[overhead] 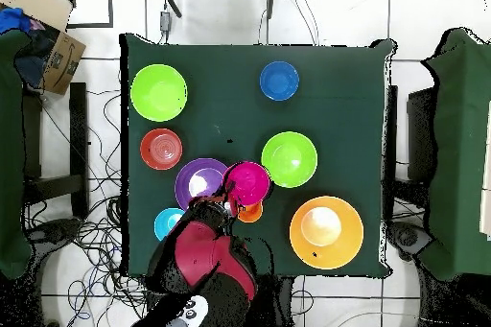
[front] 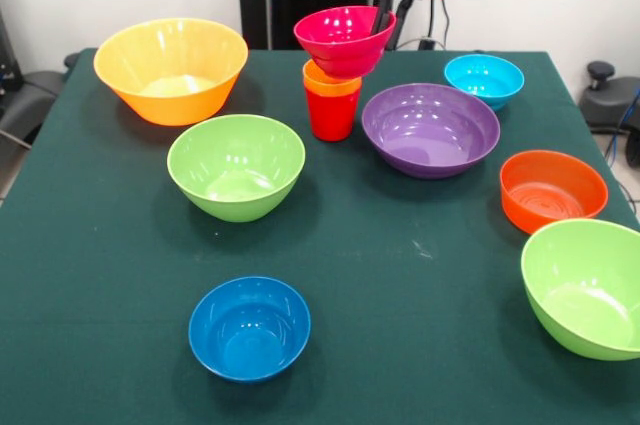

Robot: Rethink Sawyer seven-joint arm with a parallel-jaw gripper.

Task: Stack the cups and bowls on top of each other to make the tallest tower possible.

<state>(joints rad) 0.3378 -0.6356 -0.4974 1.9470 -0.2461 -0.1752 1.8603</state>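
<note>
A red cup (front: 331, 117) stands on the green table (front: 400, 275) with an orange cup (front: 325, 82) nested in it. The small pink bowl (front: 340, 40) is tilted right over the orange cup, at or just above its rim. My gripper (front: 386, 19) comes down from the top and is shut on the pink bowl's right rim. In the overhead view the pink bowl (overhead: 247, 182) hides part of the orange cup (overhead: 252, 214), and the gripper (overhead: 228, 198) is at the bowl's lower left edge.
Around the stack are a purple bowl (front: 430, 130), a light blue bowl (front: 484, 80), an orange bowl (front: 553, 190), two lime green bowls (front: 236, 165) (front: 585, 287), a dark blue bowl (front: 249, 328) and a large yellow-orange bowl (front: 171, 70).
</note>
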